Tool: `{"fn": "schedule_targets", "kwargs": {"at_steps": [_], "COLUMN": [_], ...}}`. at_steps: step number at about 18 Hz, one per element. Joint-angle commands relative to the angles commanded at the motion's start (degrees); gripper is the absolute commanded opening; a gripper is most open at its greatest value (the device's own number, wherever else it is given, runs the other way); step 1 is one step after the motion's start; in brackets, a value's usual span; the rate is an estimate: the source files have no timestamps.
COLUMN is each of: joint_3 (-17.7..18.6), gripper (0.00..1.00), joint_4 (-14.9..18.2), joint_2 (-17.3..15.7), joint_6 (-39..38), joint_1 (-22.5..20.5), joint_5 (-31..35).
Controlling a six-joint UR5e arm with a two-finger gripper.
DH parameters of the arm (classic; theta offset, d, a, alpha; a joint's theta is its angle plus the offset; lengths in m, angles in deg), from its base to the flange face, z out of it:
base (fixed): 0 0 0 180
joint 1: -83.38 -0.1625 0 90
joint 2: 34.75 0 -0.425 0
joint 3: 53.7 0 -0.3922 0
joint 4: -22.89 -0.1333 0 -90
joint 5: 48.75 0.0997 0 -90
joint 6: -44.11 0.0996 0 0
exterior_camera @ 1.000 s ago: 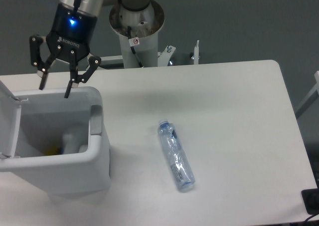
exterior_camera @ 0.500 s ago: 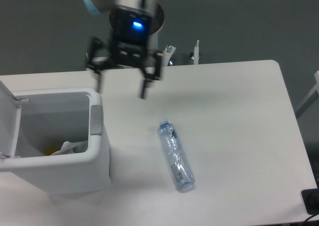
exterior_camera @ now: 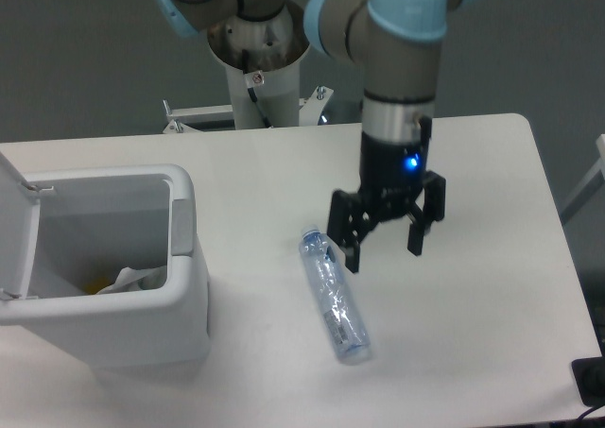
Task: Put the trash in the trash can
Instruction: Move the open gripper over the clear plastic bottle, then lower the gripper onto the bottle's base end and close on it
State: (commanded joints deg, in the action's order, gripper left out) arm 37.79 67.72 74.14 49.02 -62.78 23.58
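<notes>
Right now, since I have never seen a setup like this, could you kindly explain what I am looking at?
This is one view from a fixed camera looking down on a white table. The grey and blue jointed machine is a robot arm; at its end is a black two-finger gripper, open and holding nothing. Beside it on the table lies a clear bluish plastic water bottle. At the left stands a large white rectangular plastic trash can with its lid up, and a crumpled white translucent wrapper is inside. The bottle is the piece of trash not yet binned.

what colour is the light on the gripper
Blue, glowing on the gripper body just above the fingers; clear in the fixed camera view.
</notes>
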Motion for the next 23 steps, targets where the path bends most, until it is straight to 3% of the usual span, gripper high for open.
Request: {"fn": "schedule_targets", "kwargs": {"at_steps": [5,12,23], "joint_3": [1.14,1.32,0.00], "gripper": [1.00,1.00,1.00], "joint_4": [-0.44,-0.53,-3.16], "joint_2": [6.15,9.94,15.21], "joint_6": [5.45,12.22,12.49], "joint_1": [5.52,7.03,7.03], "joint_5": [7.89,10.02,10.02]}}
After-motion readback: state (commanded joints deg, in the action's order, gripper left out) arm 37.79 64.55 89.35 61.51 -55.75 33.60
